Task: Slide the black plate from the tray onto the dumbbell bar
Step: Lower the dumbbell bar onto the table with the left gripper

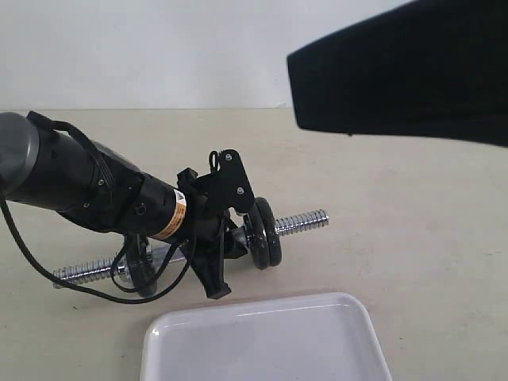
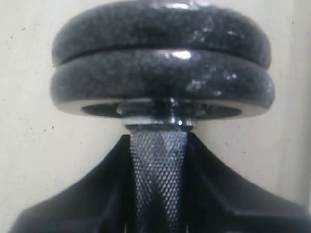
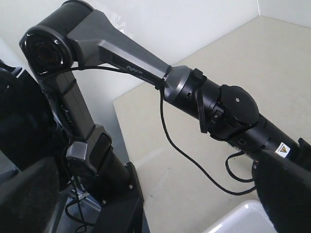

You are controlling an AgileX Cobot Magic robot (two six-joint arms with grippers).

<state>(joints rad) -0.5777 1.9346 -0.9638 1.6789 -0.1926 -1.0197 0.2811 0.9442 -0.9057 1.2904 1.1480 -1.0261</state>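
The dumbbell bar (image 1: 302,223) lies on the table with its threaded end pointing right. Two black discs (image 1: 263,232) sit side by side on that end, and a third (image 1: 144,268) sits near the left end. I cannot tell which one is the black plate. The white tray (image 1: 266,349) holds nothing. My left gripper (image 1: 230,240) is shut on the bar's knurled middle (image 2: 158,179), just below the two discs (image 2: 160,80). My right gripper (image 3: 158,208) hangs high above the table, its fingers (image 3: 286,194) spread wide with nothing between them.
The right arm (image 1: 405,71) fills the upper right of the exterior view as a large dark blur. A corner of the tray (image 3: 238,221) and the left arm (image 3: 218,109) with its cable show in the right wrist view. The table's edge runs beside the left arm's base (image 3: 112,184).
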